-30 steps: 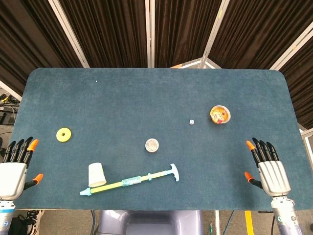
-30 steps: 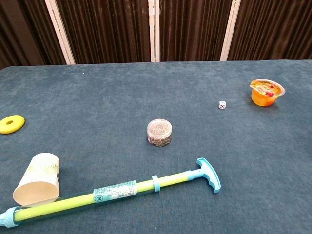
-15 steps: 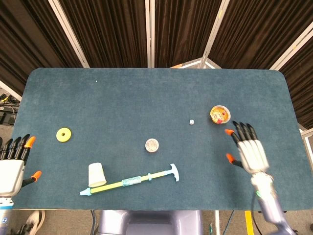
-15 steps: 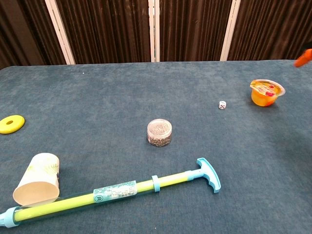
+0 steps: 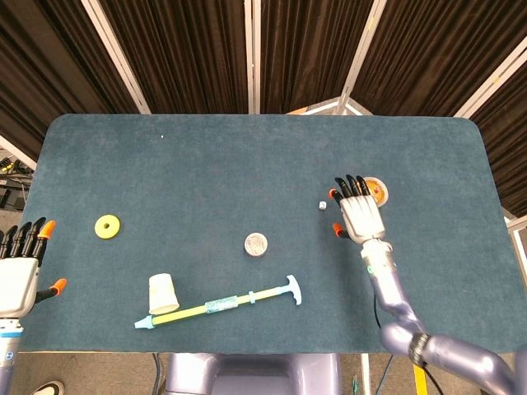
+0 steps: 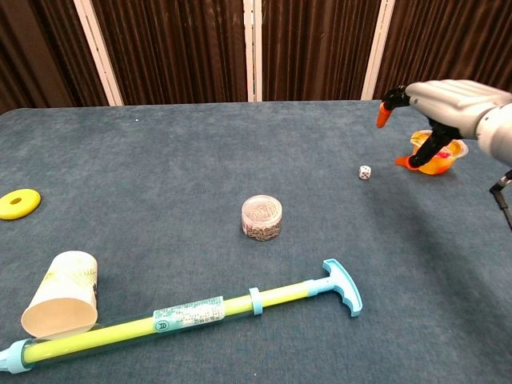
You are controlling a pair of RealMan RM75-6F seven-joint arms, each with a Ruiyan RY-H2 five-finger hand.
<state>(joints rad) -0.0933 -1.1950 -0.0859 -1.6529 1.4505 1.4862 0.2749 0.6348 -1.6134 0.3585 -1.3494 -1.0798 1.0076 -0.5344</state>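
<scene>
My right hand [image 5: 359, 216] [image 6: 442, 102] hovers open above the table, fingers spread, partly covering an orange jelly cup [image 5: 380, 190] [image 6: 439, 158] in the head view. A small white die [image 5: 323, 205] [image 6: 365, 172] lies just to its left. My left hand [image 5: 20, 267] stays open off the table's near left corner, holding nothing; the chest view does not show it. Nearest to it is a yellow ring [image 5: 107, 226] [image 6: 18, 203].
A small clear round jar [image 5: 256, 244] [image 6: 262, 218] stands mid-table. Near the front edge lie a paper cup on its side [image 5: 164, 292] [image 6: 64, 293] and a long yellow-green pump with a blue T-handle [image 5: 220, 304] [image 6: 192, 313]. Dark curtains hang behind the blue-carpeted table [image 5: 206, 164].
My right hand has swept from the table's near right edge inward and forward to the jelly cup and die. My left hand drifted slightly lower at the left edge.
</scene>
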